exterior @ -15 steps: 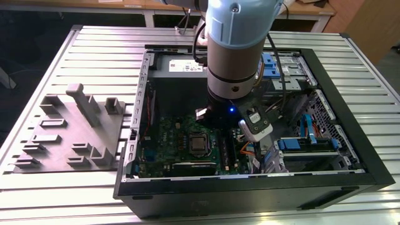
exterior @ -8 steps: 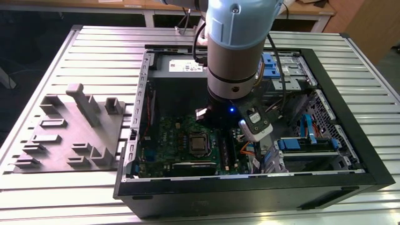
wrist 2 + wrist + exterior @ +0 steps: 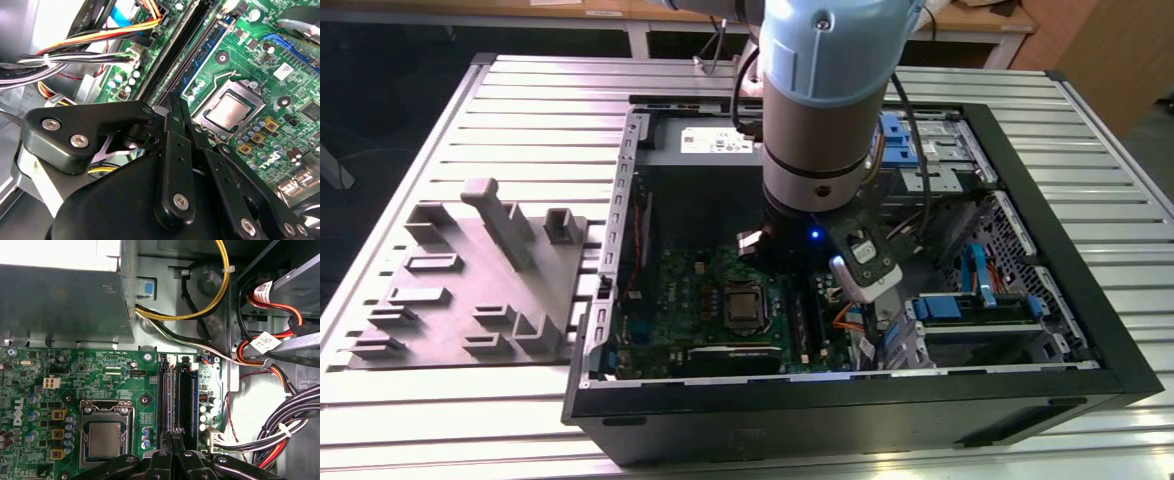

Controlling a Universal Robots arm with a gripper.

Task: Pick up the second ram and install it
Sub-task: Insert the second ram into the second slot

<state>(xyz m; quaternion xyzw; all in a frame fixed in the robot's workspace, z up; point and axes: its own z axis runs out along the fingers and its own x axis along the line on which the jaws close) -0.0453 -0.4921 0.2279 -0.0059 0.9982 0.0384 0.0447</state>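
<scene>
Two things could be going wrong from here, as I am judging it. The gripper (image 3: 172, 98), with its fingers (image 3: 172, 125) lying pressed together and nothing visible between them, is hanging at the near end of the second ram (image 3: 205, 56); this dark blue-green stick is standing on edge in the slot nearest to the processor socket (image 3: 230, 111), just beside the black slots (image 3: 172, 55). I am not able to tell whether the fingertips are touching it, nor whether it is sitting fully down. First, if the closed fingers are pressing at one end and not at the middle, the stick could be tilting, one end going down while the far end is riding high with its latch not closing. Second, if the fingers are standing a little aside of the thin top edge, they could be slipping off and striking a neighbouring slot. The second wrist view is giving the stick's side face with its chips, and the cable bundle (image 3: 85, 57) beyond the slots. The first wrist view is looking straight down, so there the fingers are lining up with the slot row, and the power supply (image 3: 60, 300) is lying beyond. The exterior view is adding the arm (image 3: 827, 100) reaching into the open computer case (image 3: 1083, 300), with a grey tray (image 3: 467, 290) on the table (image 3: 534, 100) at the exterior view's left.
</scene>
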